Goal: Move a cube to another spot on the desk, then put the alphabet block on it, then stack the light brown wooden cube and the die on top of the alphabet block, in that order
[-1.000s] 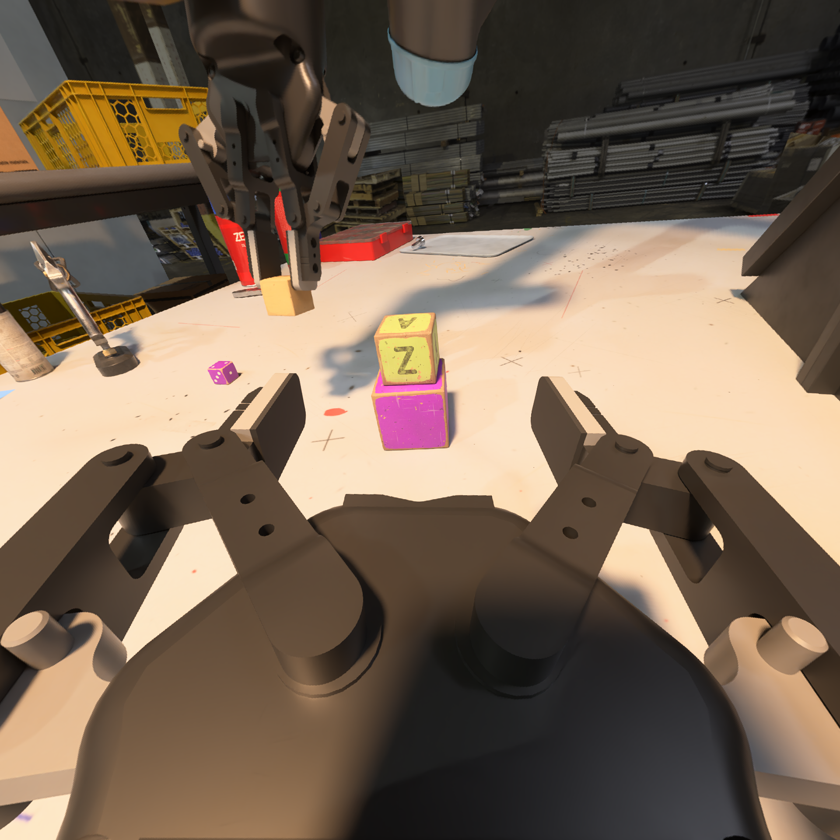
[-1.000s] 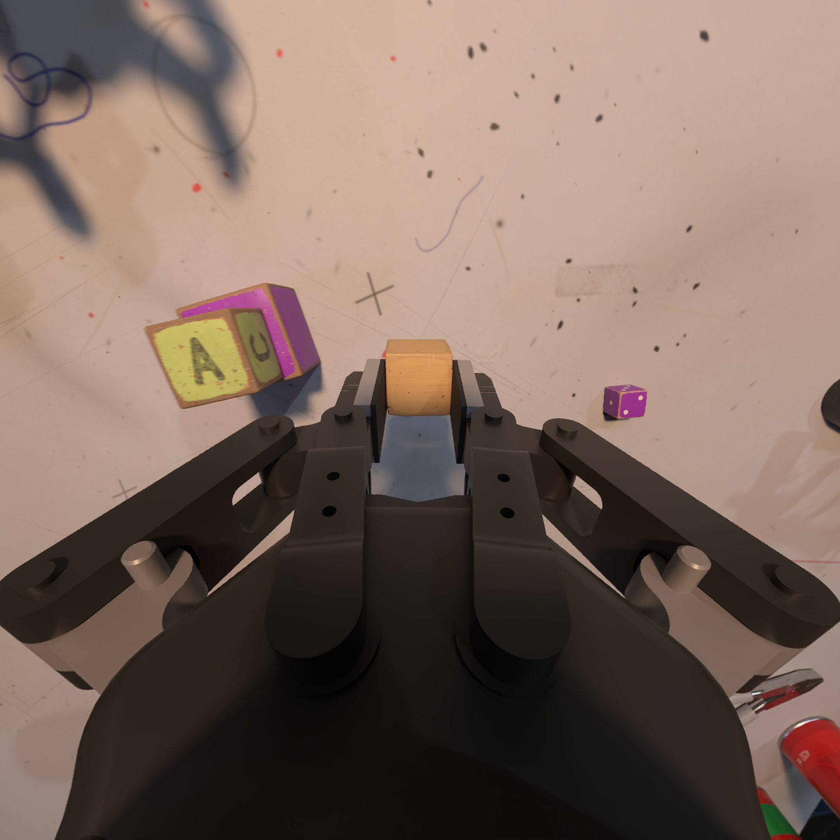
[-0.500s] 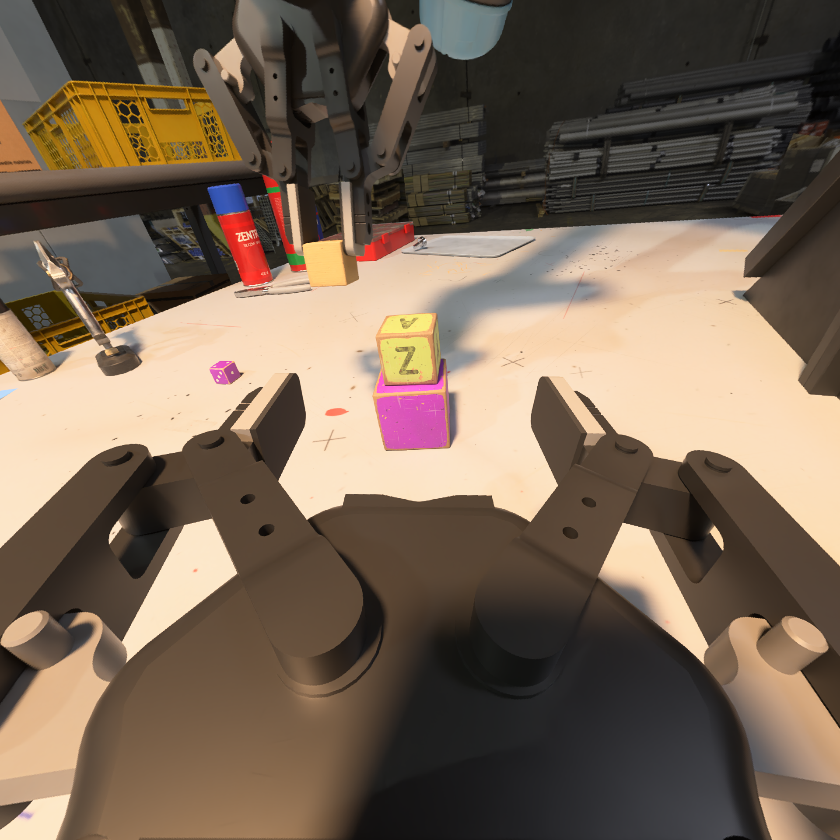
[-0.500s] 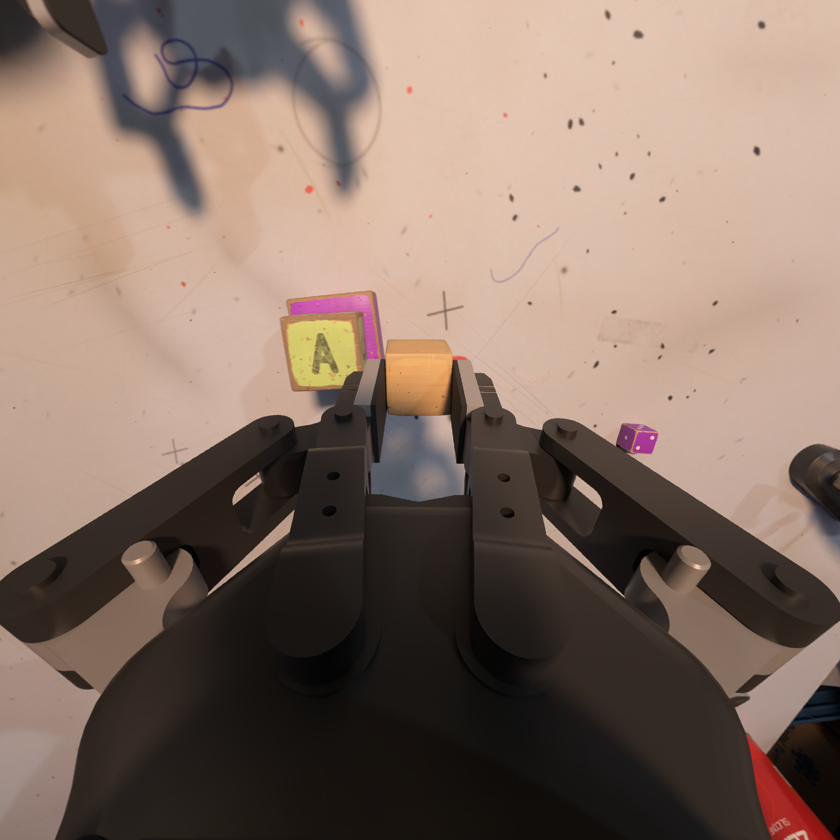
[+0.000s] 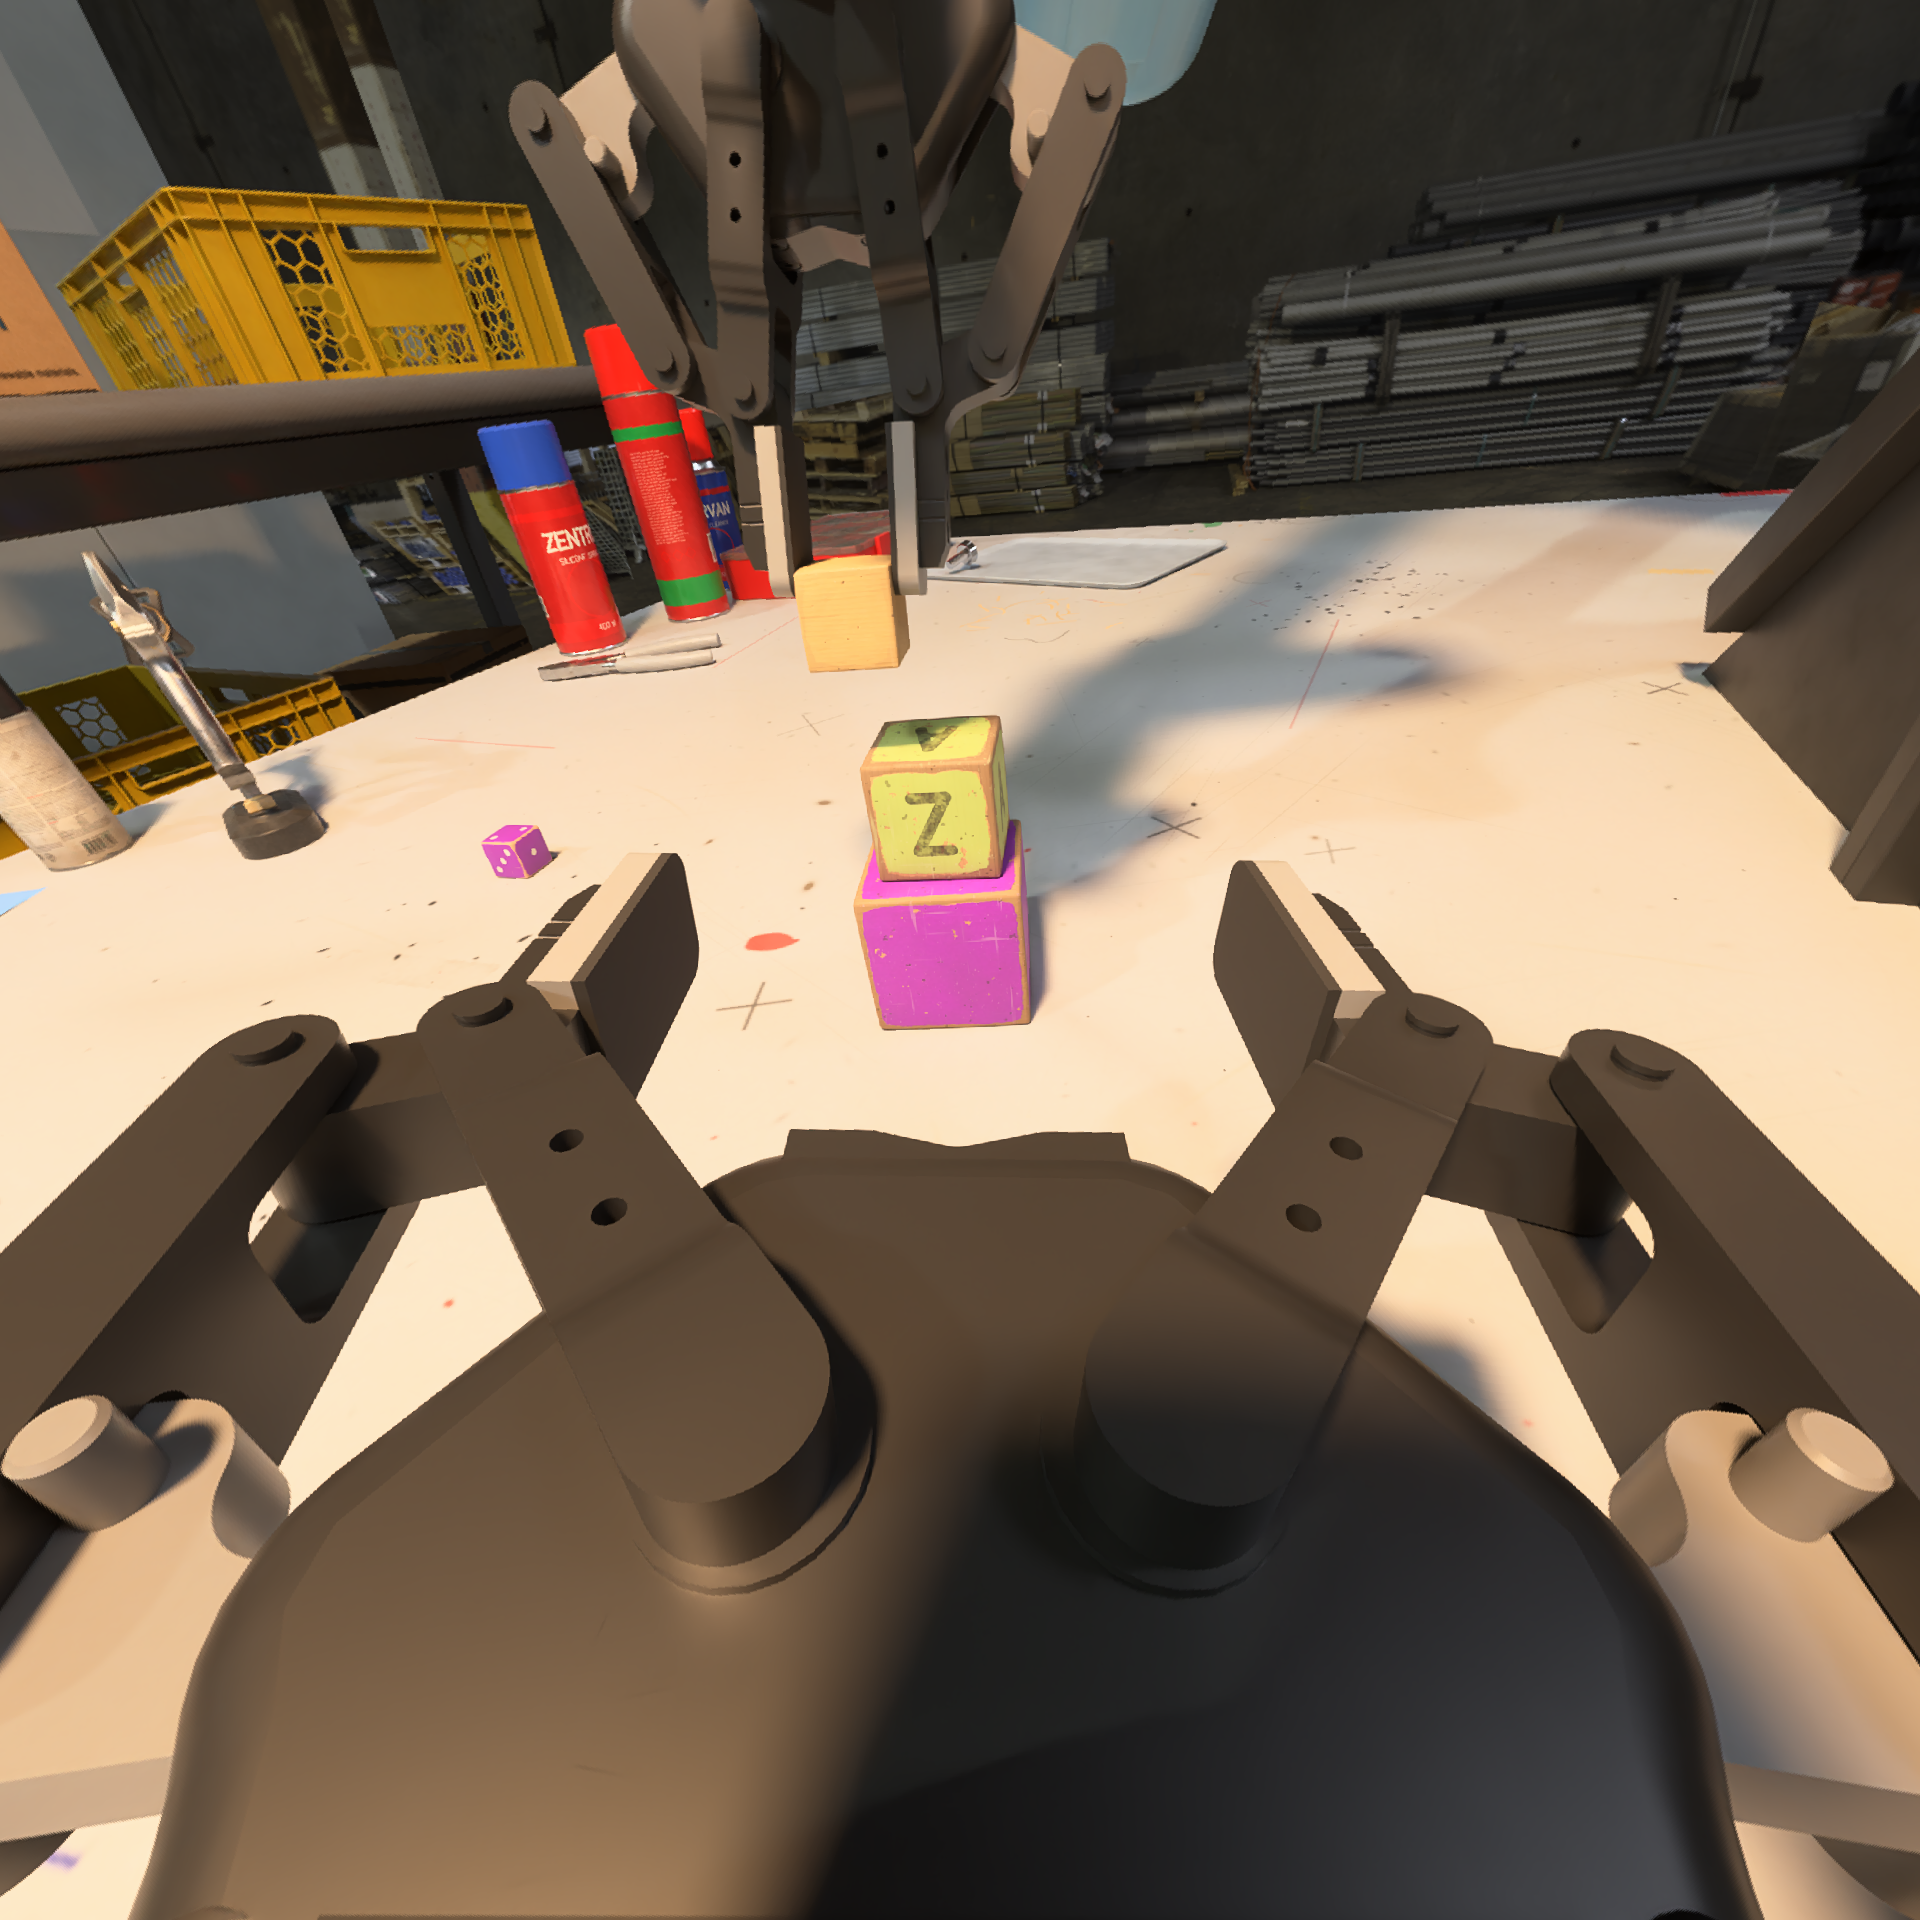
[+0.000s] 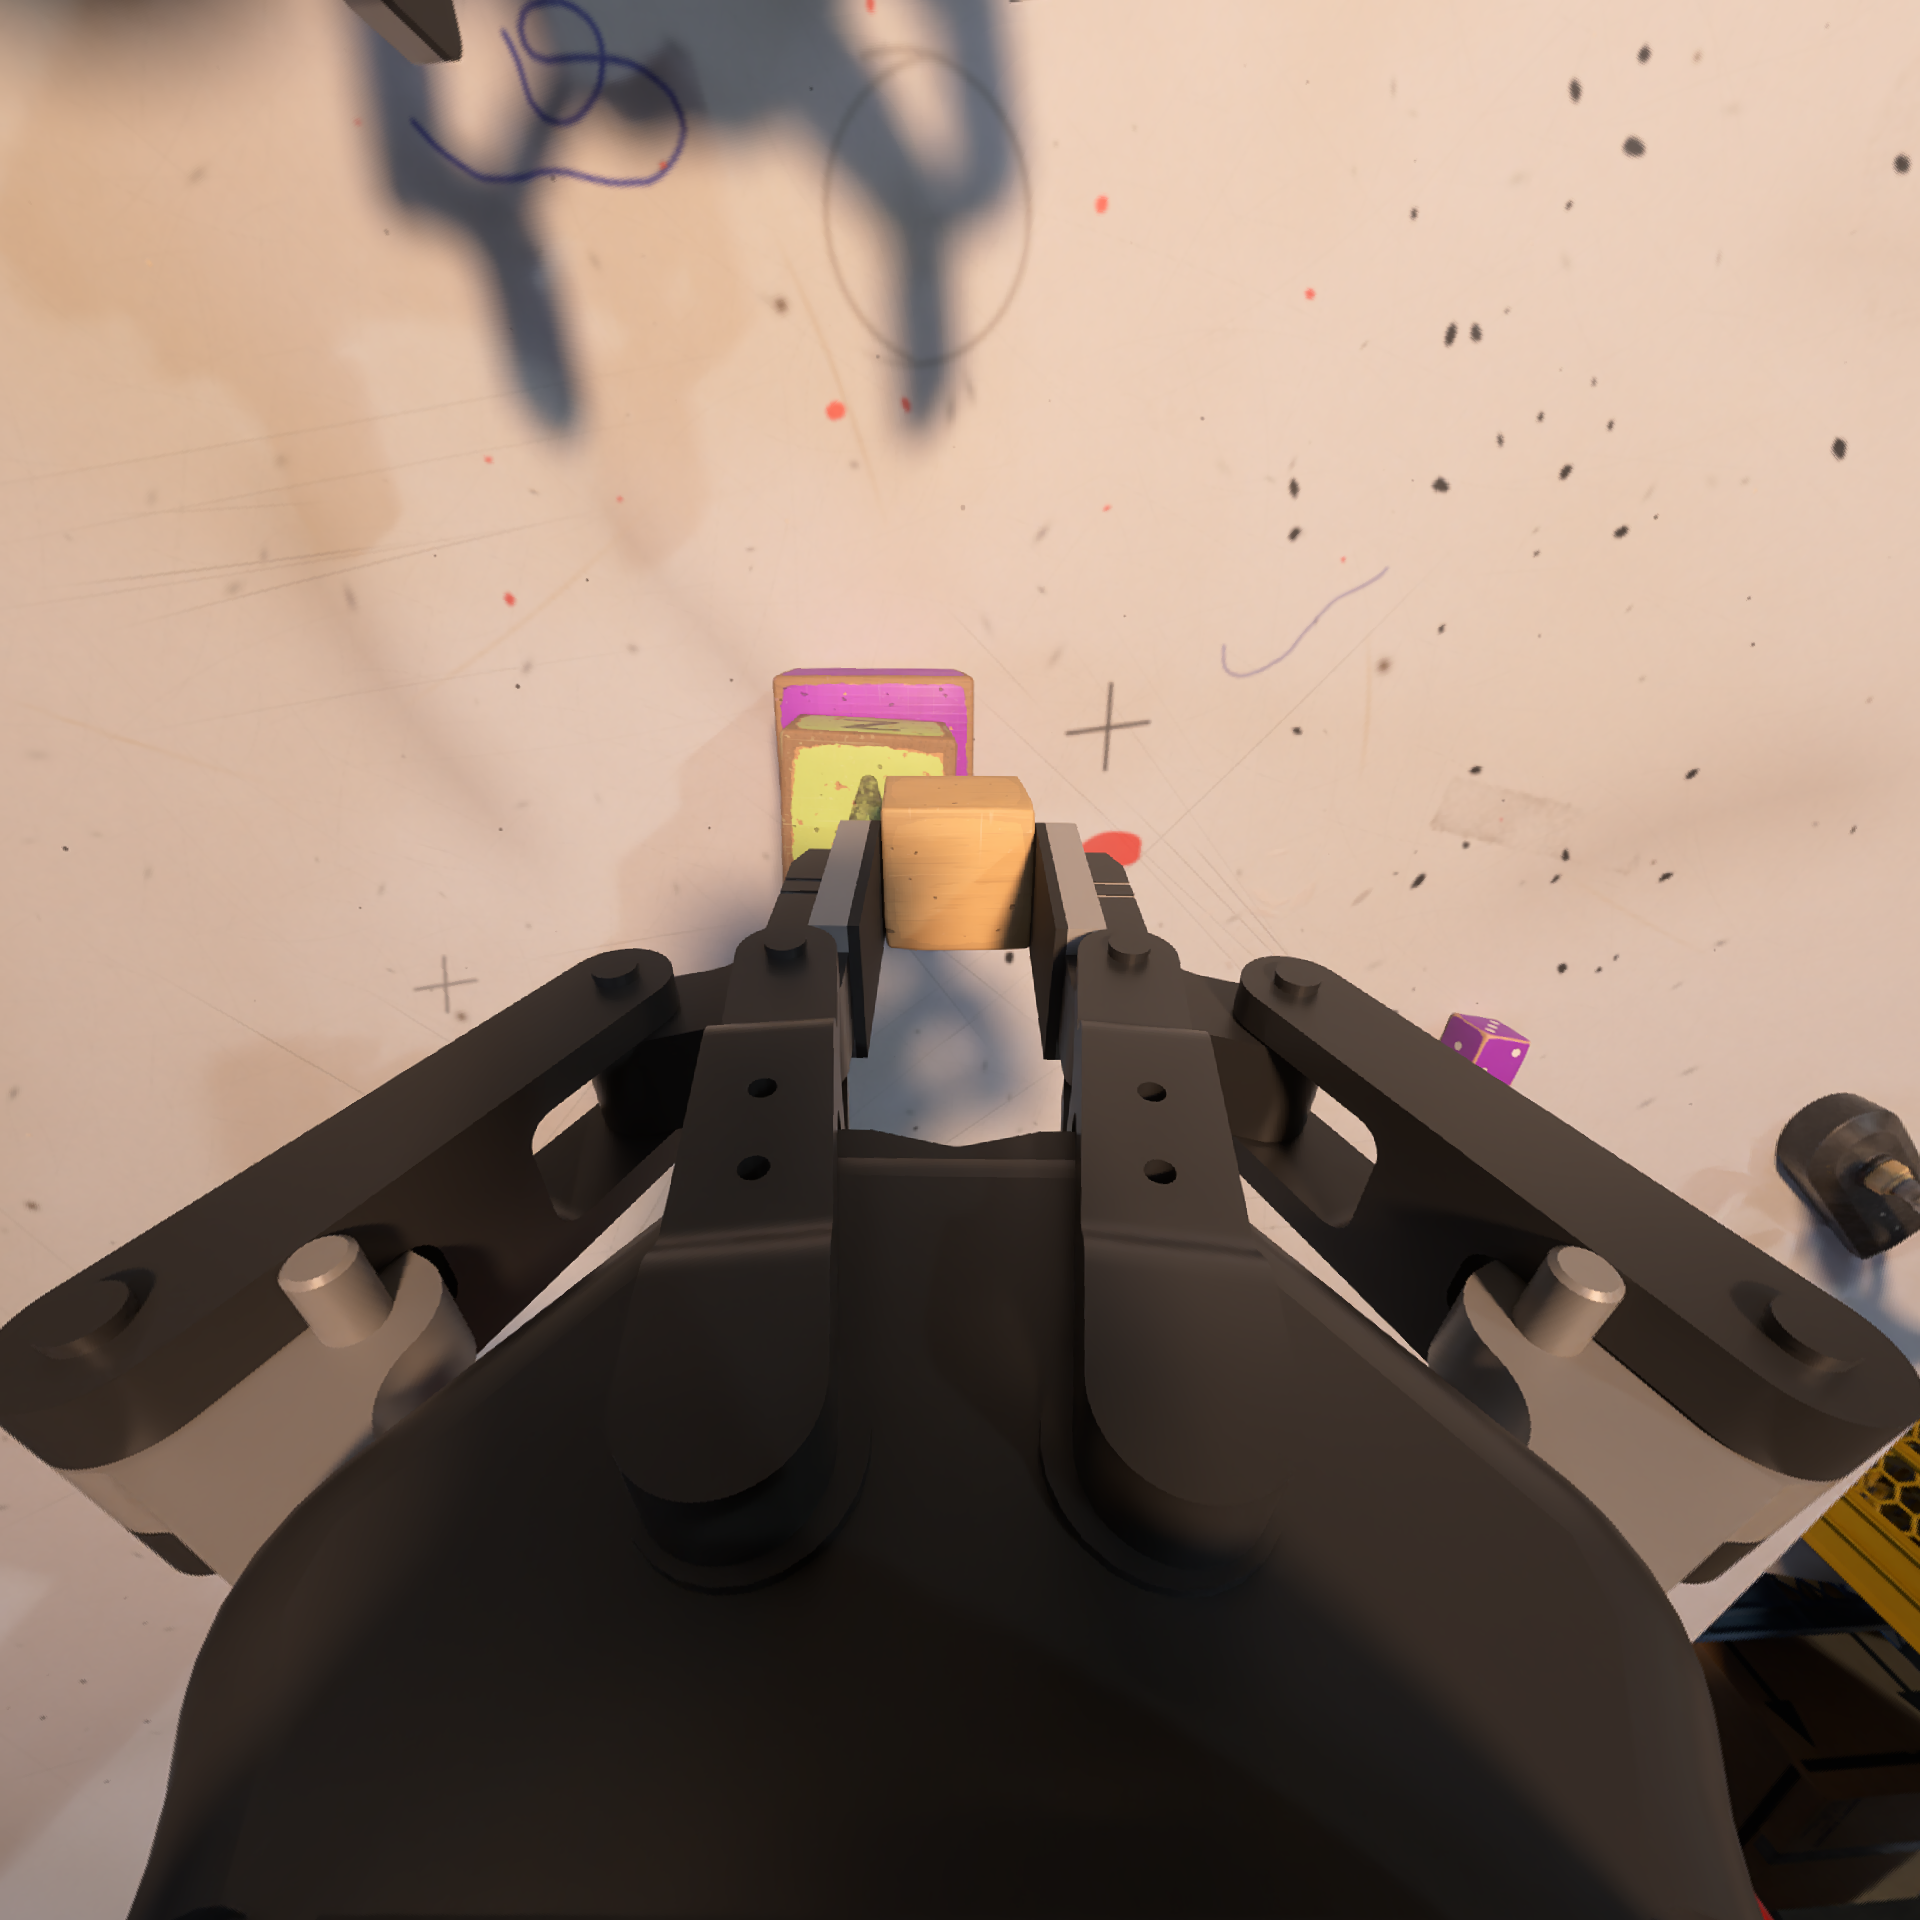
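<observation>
The yellow-green alphabet block [image 5: 938,798] sits on the magenta cube [image 5: 943,954] on the desk. My left gripper [image 5: 954,935] is open and empty, just in front of this stack. My right gripper [image 6: 956,883] is shut on the light brown wooden cube [image 6: 956,862] and holds it in the air, above and a little behind the stack. In the left wrist view the held cube [image 5: 850,615] hangs above and beyond the stack. In the right wrist view the alphabet block [image 6: 831,784] and magenta cube [image 6: 873,691] are partly hidden by the held cube. The small purple die [image 5: 516,851] lies on the desk left of the stack; it also shows in the right wrist view [image 6: 1486,1047].
Red spray cans [image 5: 556,540] and a tool [image 5: 629,662] stand at the far left of the desk. A clamp stand on a black base [image 5: 272,828] and a grey can [image 5: 47,790] are at the left edge. A dark box [image 5: 1829,644] sits right. A yellow crate [image 5: 312,286] is behind.
My right gripper has carried the wooden cube up and sideways, from beside the stack to nearly over it. The left gripper, the stack and the die have not moved.
</observation>
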Motion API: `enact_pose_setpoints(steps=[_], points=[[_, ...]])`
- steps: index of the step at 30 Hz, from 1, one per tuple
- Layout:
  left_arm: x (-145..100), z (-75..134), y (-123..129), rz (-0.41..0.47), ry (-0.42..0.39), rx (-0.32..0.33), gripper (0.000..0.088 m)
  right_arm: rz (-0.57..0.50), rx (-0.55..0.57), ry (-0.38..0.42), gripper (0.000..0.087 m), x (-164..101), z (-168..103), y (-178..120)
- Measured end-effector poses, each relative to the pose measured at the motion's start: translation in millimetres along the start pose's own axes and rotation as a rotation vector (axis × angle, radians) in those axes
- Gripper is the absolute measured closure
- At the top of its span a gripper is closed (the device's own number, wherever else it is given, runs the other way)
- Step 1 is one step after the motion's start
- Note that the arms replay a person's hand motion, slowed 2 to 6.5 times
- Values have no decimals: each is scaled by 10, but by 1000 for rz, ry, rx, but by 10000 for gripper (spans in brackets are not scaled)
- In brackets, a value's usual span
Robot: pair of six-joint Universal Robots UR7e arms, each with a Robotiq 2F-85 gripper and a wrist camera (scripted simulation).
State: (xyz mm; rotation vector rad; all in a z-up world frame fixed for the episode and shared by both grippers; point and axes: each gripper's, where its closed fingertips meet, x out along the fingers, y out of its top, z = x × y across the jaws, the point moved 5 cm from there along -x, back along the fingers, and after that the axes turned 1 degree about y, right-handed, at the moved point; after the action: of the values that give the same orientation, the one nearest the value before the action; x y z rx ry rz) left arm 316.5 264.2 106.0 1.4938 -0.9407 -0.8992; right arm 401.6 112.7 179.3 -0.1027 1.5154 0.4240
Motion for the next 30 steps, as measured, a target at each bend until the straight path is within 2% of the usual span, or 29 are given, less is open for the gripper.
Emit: enact_pose_setpoints(steps=[30], points=[[1, 0, 1, -1, -2, -1, 23, -31, 0, 14, 622, 172, -123, -7]])
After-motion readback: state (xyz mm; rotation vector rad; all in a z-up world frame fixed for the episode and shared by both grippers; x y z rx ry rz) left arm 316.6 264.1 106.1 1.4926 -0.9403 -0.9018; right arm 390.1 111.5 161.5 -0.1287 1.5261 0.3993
